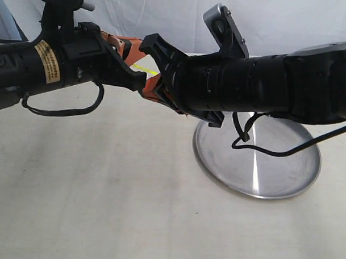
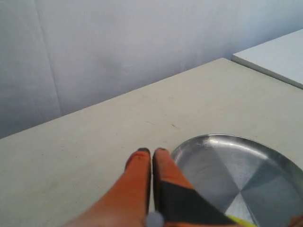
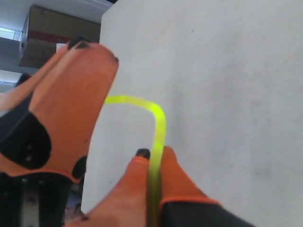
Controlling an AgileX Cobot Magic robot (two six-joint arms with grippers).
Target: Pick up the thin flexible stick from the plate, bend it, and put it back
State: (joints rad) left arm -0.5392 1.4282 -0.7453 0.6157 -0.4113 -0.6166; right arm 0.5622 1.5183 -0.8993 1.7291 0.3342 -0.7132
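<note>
The thin flexible stick (image 3: 158,120), a bright yellow strand, is bent into a sharp curve in the air between my two grippers. My right gripper (image 3: 154,152) is shut on one end, the strand running between its orange fingers. The other end disappears behind the left gripper's orange fingers (image 3: 71,104). In the exterior view the stick (image 1: 144,69) spans the short gap between the left gripper (image 1: 130,54) and the right gripper (image 1: 154,83), up and left of the silver plate (image 1: 257,166). The left gripper (image 2: 151,151) has its fingers pressed together above the plate's rim (image 2: 199,142); a yellow bit (image 2: 242,221) shows beside them.
A black cable (image 1: 263,149) from the right arm hangs over the plate. A second white surface (image 2: 279,59) stands off past the table's edge. A cardboard box (image 3: 57,28) sits beyond the table in the right wrist view.
</note>
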